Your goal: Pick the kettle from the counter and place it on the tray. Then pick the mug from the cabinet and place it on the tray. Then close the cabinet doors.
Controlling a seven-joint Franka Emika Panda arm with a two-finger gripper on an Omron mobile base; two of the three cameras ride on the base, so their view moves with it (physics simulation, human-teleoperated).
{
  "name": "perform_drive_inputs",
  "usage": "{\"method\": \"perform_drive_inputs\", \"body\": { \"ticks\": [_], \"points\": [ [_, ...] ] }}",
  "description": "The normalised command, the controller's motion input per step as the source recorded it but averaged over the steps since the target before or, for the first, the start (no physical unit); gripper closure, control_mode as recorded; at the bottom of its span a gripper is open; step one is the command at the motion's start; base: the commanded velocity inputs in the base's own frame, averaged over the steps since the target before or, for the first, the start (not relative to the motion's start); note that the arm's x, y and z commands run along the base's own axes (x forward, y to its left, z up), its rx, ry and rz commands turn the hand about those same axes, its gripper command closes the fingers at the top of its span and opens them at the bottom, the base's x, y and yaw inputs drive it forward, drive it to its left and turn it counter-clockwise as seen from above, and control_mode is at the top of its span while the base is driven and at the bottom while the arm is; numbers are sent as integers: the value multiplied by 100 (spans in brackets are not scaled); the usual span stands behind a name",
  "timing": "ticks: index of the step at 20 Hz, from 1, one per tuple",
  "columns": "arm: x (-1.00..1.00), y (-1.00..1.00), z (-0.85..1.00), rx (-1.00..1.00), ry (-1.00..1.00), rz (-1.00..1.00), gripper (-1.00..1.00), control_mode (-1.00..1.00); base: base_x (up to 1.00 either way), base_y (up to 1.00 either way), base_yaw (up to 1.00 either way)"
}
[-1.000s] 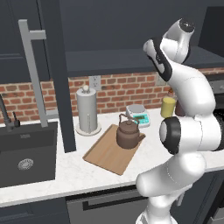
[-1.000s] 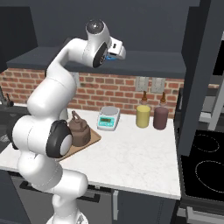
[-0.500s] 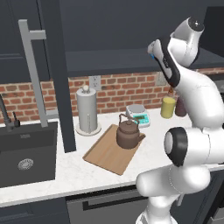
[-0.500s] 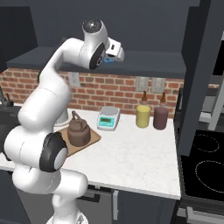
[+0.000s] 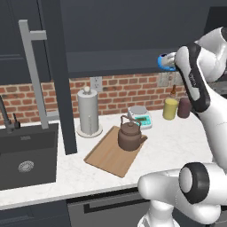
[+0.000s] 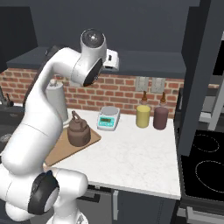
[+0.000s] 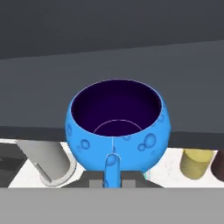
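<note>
In the left base view the mug [image 5: 166, 61] is a sliver of bright blue at the upper right, mostly covered by the white forearm, just above the lower edge of the dark cabinet [image 5: 133, 40]. The gripper [image 7: 112, 180] itself is hard to make out; in the hand view its dark tips at the bottom centre sit tight on either side of the mug's handle, so it appears clamped on the handle, though the contact is partly cut off by the frame edge. That view shows what the base views hide: a round, bright-blue body with bubble-like dimples, a dark purple interior, rim facing the camera, filling the middle of the frame.

The right base view gives the lower scene: the squat brown kettle [image 6: 79, 131] stands upright on the light-wood tray [image 6: 61, 151] at centre left, on the white counter [image 6: 135, 155]. An open cabinet door [image 5: 55, 75] stands edge-on at the left base view's upper left.
</note>
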Motion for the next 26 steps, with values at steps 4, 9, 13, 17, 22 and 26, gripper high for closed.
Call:
{"method": "perform_drive_inputs", "body": {
  "ticks": [4,9,13,17,22,26],
  "points": [
    [-100,2,0,-2,-1,60,100,-100,0,0,0],
    [-100,25,0,-8,0,67,100,-100,0,0,0],
    [-100,50,0,-10,0,62,100,-100,0,0,0],
    [-94,48,-2,-5,1,41,100,-100,0,0,0],
    [-22,9,0,0,2,12,100,-100,0,0,0],
    [0,4,-17,0,0,1,100,-100,0,0,0]
  ]
}}
